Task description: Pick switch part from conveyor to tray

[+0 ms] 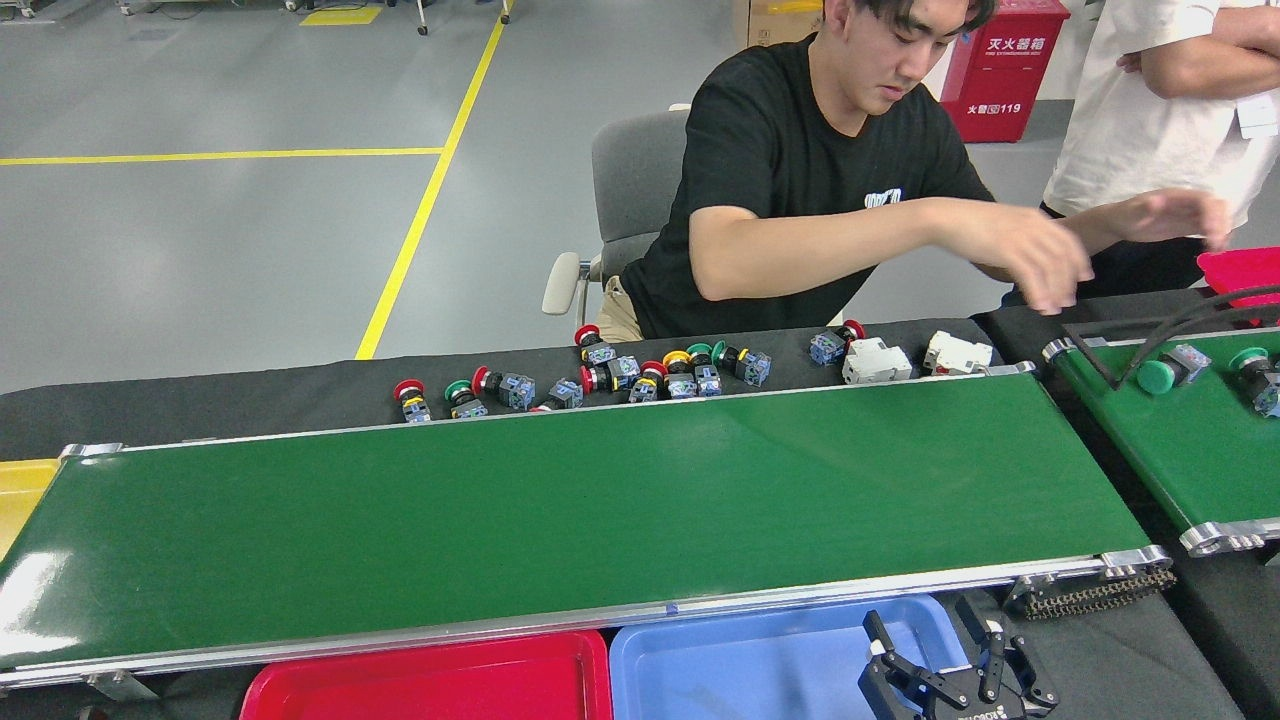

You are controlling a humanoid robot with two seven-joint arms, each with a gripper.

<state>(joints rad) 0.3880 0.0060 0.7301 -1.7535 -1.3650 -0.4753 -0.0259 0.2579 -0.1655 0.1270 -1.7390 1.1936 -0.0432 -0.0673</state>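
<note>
The conveyor (600, 500), a long green belt with silver side rails, runs across the middle of the frame and its belt surface is bare. The switch parts (600, 375) lie in a loose row on the black table surface (250, 400) just beyond the belt's far rail, around the upper centre: small push-button units with red, green and yellow caps and blue-grey bodies. To their right on the same black strip sit two white breaker-like blocks (905, 358).

At the right edge a shorter, angled green belt (1180, 450) carries two more switch parts, one with a green cap (1165, 372), with a black cable arching over them.

Along the bottom edge a red tray (430, 685) and a blue tray (740, 660) sit side by side just below the near rail. Part of a yellow tray (20, 495) shows at the left edge.

The right gripper (950, 672) pokes up at the lower right, over the blue tray's right end, its dark fingers spread apart and holding nothing. The left gripper is out of the frame.

A seated person in a black shirt (800, 160) reaches both hands toward the right, the hands (1050, 265) blurred; whether they hold anything is unclear. A second person in a white shirt (1150, 120) stands at the upper right, near a red bin (1245, 272).
</note>
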